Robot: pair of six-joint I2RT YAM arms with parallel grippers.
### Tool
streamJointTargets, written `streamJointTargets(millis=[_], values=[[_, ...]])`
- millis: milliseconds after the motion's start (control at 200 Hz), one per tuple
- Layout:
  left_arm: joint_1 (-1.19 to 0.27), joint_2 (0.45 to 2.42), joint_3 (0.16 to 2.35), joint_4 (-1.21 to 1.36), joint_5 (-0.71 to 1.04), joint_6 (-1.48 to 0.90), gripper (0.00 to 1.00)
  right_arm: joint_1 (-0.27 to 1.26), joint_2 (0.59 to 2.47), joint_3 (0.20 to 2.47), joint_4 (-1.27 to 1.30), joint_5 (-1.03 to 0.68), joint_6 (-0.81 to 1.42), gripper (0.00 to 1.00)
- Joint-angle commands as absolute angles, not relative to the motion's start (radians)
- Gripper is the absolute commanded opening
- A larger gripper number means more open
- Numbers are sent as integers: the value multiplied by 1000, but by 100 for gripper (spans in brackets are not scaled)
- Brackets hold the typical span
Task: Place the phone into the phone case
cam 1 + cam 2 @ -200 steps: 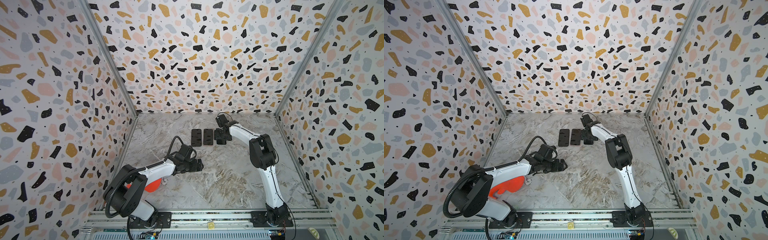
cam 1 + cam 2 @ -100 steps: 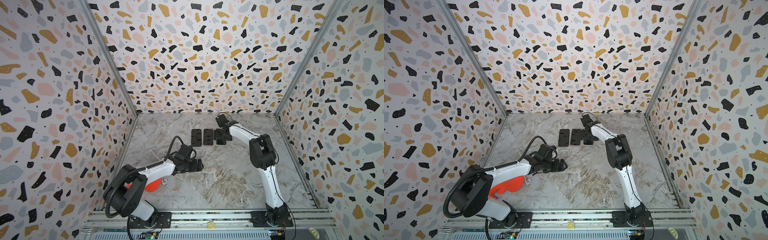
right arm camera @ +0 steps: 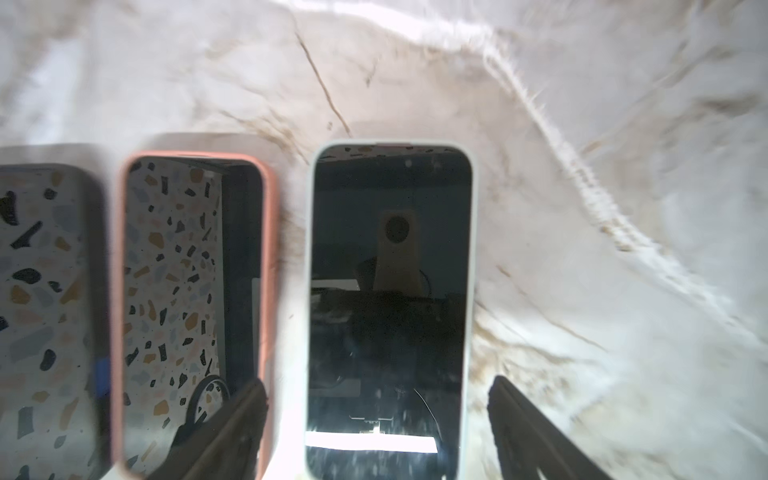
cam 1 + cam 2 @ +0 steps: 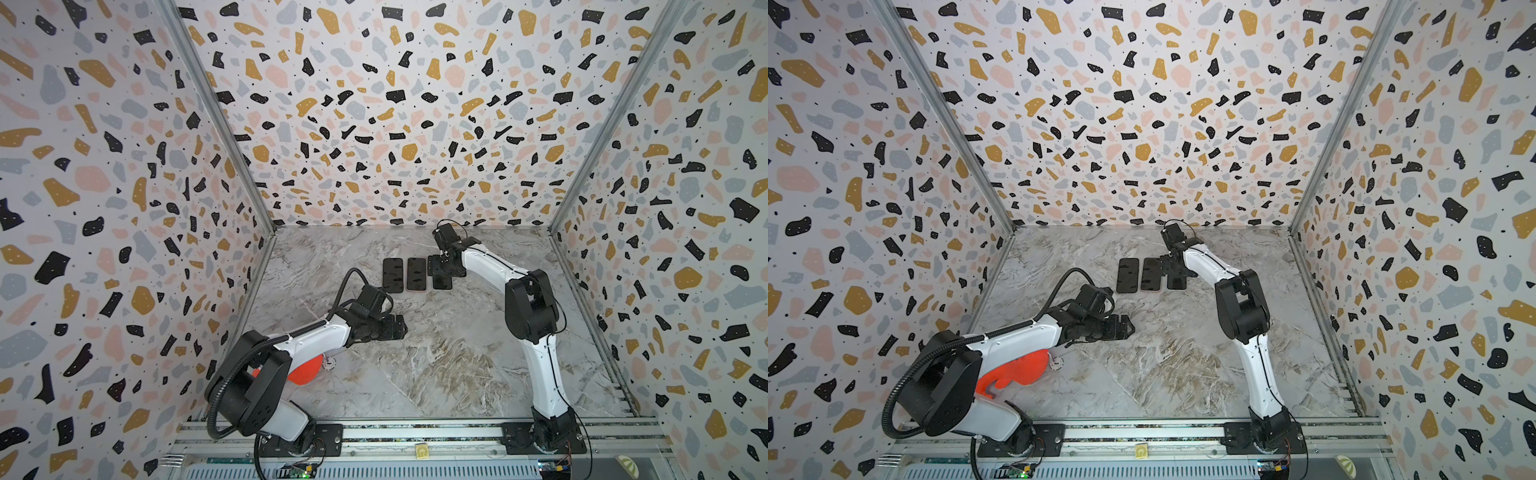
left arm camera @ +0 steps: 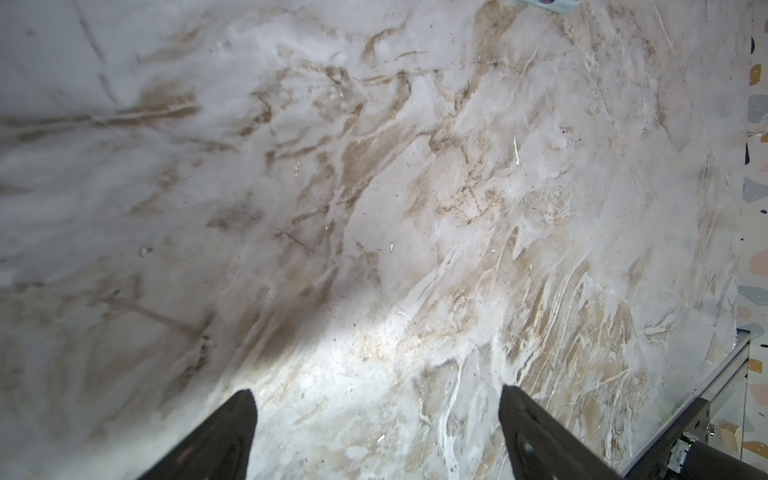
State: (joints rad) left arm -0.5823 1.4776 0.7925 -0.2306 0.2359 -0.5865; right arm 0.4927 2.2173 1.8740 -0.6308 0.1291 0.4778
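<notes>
Right wrist view gives us the closest look at the work. We see three phones lying flat in a row on the marble table (image 3: 582,208), screens up. The phone in the pale case (image 3: 390,307) lies between the fingers of our right gripper (image 3: 374,428). Its pale rim runs around the dark glass on every side that we can see, so we judge that this phone is already seated in its case. The jaws stand wide on both sides of it and do not touch it; the gripper holds nothing.

Just beside it lies the phone in the pink case (image 3: 193,311), and beyond that a phone in a dark case (image 3: 45,316), only partly in view. Both screens mirror the speckled walls.

In both top views the row sits toward the far side of the table, a little right of the middle, with the right gripper (image 4: 444,266) above its right end. Our left gripper (image 4: 395,327) hangs nearer to us and well apart from the phones (image 4: 1150,274). In the left wrist view its fingers (image 5: 224,436) are spread wide over bare marble with nothing between them.

We think the task is nearly complete. What is left, as far as we can judge, is to draw the right arm away. Whether the near corners are pressed in fully we cannot tell.
</notes>
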Motion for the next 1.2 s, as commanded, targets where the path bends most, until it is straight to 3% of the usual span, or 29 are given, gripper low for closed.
streamJointTargets(millis=[0, 330, 591, 676, 746, 926, 1196], values=[[-574, 1436, 838, -263, 193, -555, 92, 514, 2047, 1772, -592, 172, 443, 85], [-574, 1321, 914, -361, -32, -488, 92, 559, 1556, 1151, -157, 316, 267, 88], [-572, 1180, 830, -195, -429, -458, 94, 530, 1210, 635, 338, 463, 39, 86], [-571, 1162, 753, -86, -580, -416, 84, 517, 1131, 440, 605, 498, -141, 82], [-569, 1152, 676, 33, -682, -313, 74, 486, 1103, 278, 857, 512, -237, 81], [-510, 1172, 541, 366, -809, -11, 72, 341, 1119, 151, 1026, 359, -204, 80], [-281, 1325, 468, 587, -657, 65, 68, 229, 1291, 103, 1290, 194, -127, 80]])
